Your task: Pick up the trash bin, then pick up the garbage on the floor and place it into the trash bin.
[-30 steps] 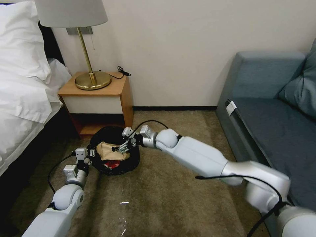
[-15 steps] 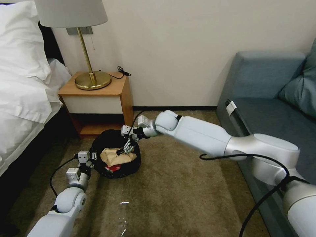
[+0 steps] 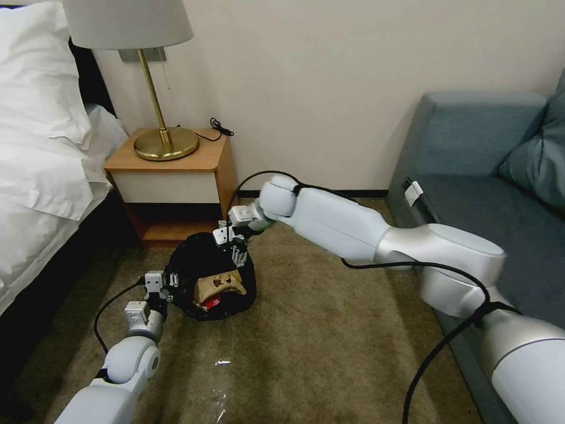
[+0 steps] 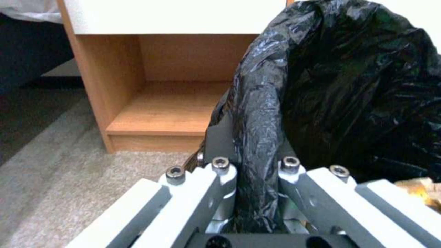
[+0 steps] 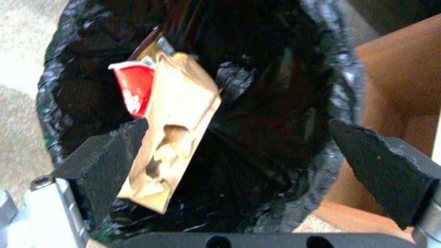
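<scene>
Right gripper [image 3: 238, 254] hangs just above the far rim of the trash bin [image 3: 185, 297], fingers spread wide and holding nothing; its two dark pads [image 5: 110, 155] frame the bag-lined opening below. Inside the bin lies a crumpled brown paper bag [image 5: 177, 134] on top of a red-white snack packet [image 5: 133, 88]. Left gripper [image 3: 158, 290] is clamped on the bin's near-left rim, pinching the folded black liner [image 4: 257, 137]. Beneath is tan carpet floor [image 3: 329, 353], with a wooden nightstand [image 3: 176, 176] just behind the bin.
</scene>
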`<state>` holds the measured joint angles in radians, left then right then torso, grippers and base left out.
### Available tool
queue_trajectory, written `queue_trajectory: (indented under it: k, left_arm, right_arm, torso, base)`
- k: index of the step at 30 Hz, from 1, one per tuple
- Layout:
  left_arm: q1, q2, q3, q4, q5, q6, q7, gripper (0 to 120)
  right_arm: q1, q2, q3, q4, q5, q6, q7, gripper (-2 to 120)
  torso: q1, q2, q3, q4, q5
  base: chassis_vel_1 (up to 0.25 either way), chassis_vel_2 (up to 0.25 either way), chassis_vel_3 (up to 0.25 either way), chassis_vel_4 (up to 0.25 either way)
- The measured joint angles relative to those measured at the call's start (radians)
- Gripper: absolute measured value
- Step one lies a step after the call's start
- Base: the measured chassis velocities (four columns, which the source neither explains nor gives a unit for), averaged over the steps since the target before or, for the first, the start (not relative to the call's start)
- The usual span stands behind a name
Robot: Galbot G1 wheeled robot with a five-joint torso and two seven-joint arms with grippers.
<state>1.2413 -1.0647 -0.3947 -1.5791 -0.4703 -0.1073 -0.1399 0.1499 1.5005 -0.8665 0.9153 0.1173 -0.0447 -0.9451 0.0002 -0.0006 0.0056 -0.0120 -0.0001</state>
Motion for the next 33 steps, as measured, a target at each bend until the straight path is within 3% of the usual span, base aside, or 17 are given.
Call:
queue_trajectory:
  k: [3,5,8,11,15,16,17,19,22,31,33]
  left_arm:
    - [0.008,0.001,-0.01,-0.003,-0.003,0.0,0.001,4]
    - [0.017,0.002,-0.026,-0.003,-0.021,-0.001,0.001,4]
    - [0.018,0.003,-0.03,-0.003,-0.034,0.001,-0.002,4]
    - [0.007,0.004,-0.034,-0.017,-0.119,0.036,-0.05,4]
    - [-0.007,0.0,-0.038,-0.031,-0.186,0.064,-0.093,4]
    - [-0.027,-0.01,-0.053,-0.044,-0.253,0.083,-0.134,4]
    - [-0.027,-0.01,-0.053,-0.044,-0.253,0.083,-0.134,4]
    - [-0.043,-0.023,-0.083,-0.076,-0.36,0.119,-0.189,4]
    - [-0.054,-0.025,-0.102,-0.086,-0.416,0.135,-0.211,4]
    - [-0.051,-0.03,-0.134,-0.093,-0.472,0.167,-0.257,4]
    - [-0.052,-0.043,-0.139,-0.091,-0.507,0.178,-0.282,4]
  right_arm:
    - [0.002,0.001,0.013,-0.003,0.027,0.009,0.029,100]
    - [0.017,-0.02,0.044,0.01,0.139,-0.003,0.081,100]
    - [0.025,-0.036,0.076,0.017,0.202,-0.016,0.09,100]
    - [0.025,-0.077,0.176,0.03,0.361,-0.049,0.167,100]
    - [0.009,-0.1,0.236,0.045,0.416,-0.068,0.205,100]
    - [-0.018,-0.127,0.299,0.053,0.448,-0.08,0.234,100]
    - [-0.018,-0.127,0.299,0.053,0.448,-0.08,0.234,100]
    - [-0.064,-0.16,0.386,0.056,0.453,-0.083,0.254,100]
    - [-0.12,-0.193,0.456,0.064,0.448,-0.081,0.27,100]
    - [-0.256,-0.285,0.605,0.078,0.417,-0.053,0.303,100]
    - [-0.321,-0.344,0.659,0.092,0.392,-0.03,0.303,100]
  torso:
    - [0.0,0.0,0.0,-0.0002,0.0]
    - [0.0,0.0,0.0,0.0001,0.0]
    - [0.0,0.0,0.0,-0.0001,-0.0001]
    - [0.0,0.0,0.0,0.0,0.0001]
    - [0.0,0.0,0.0,0.0001,0.0001]
    - [0.0,0.0,0.0,-0.0002,0.0002]
    - [0.0,0.0,0.0,-0.0002,0.0002]
    - [0.0,0.0,0.0,-0.0004,0.0005]
    - [0.0,0.0,0.0,-0.0003,0.0004]
    - [0.0,0.0,0.0,-0.0003,0.0005]
    - [0.0,0.0,0.0,-0.0002,0.0005]
  base:
    - [0.0,0.0,0.0,0.0]
    - [0.0,0.0,0.0,0.0]
    - [0.0,0.0,0.0,0.0]
    - [0.0,0.0,0.0,0.0]
    - [0.0,0.0,0.0,0.0]
    - [0.0,0.0,0.0,0.0]
    - [0.0,0.0,0.0,0.0]
    - [0.0,0.0,0.0,0.0]
    - [0.0,0.0,0.0,0.0]
    - [0.0,0.0,0.0,0.0]
    - [0.0,0.0,0.0,0.0]
